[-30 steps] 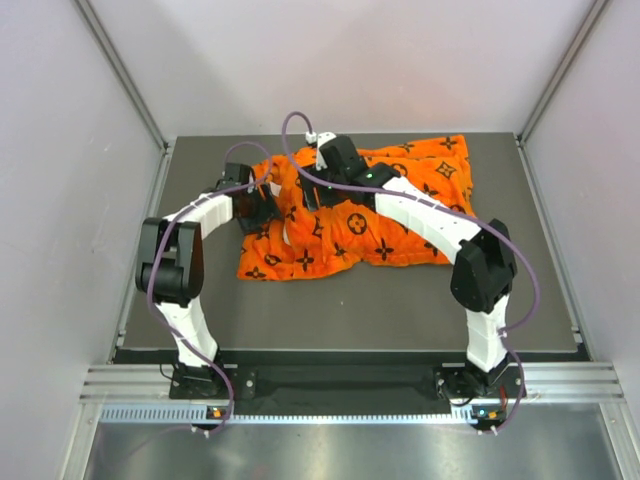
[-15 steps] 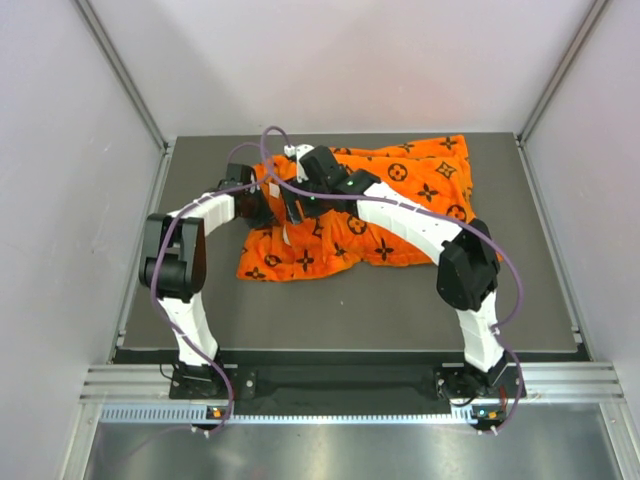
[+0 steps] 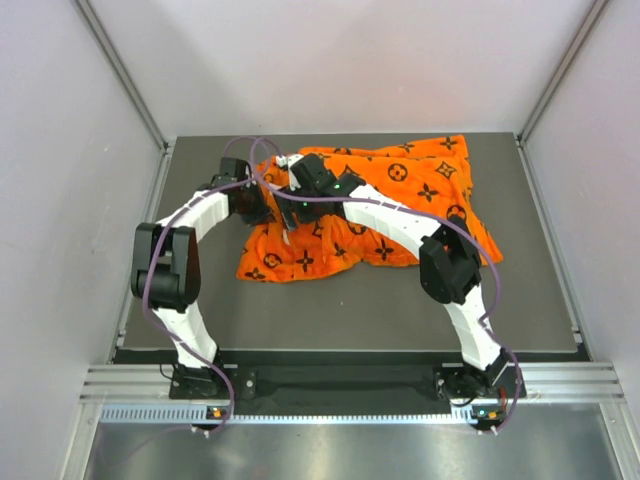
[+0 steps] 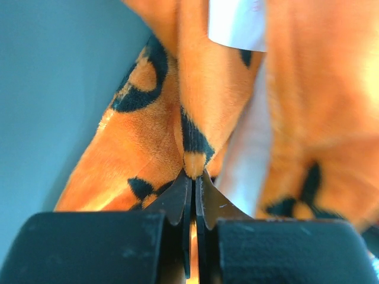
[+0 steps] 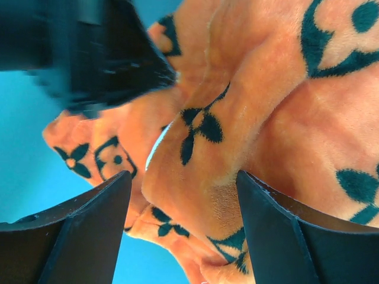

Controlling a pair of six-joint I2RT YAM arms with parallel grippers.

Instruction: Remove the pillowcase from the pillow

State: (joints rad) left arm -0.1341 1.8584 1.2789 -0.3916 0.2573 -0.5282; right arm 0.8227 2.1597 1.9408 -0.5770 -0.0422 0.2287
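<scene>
The orange pillowcase (image 3: 390, 205) with black motifs lies crumpled across the back of the table. My left gripper (image 3: 260, 203) is at its left end, shut on a small fold of the orange fabric (image 4: 194, 168). A white tag (image 4: 237, 23) shows above that fold. A pale strip (image 4: 249, 154) runs between the orange folds, and I cannot tell whether it is lining or cushion. The pillow is otherwise hidden inside the cover. My right gripper (image 3: 292, 208) stands just right of the left one. It (image 5: 183, 183) is open, with a bulge of the pillowcase (image 5: 237, 136) between its fingers.
The dark grey table top (image 3: 350, 310) lies under the cloth, with pale walls (image 3: 60, 200) on three sides. The left gripper's black body (image 5: 100, 53) shows close to the right fingers. Purple cables (image 3: 250, 150) loop over both arms.
My left gripper has closed on a fold at the pillowcase's left end. The right arm has swung left along the cloth, close to the left gripper, its jaws still open.
</scene>
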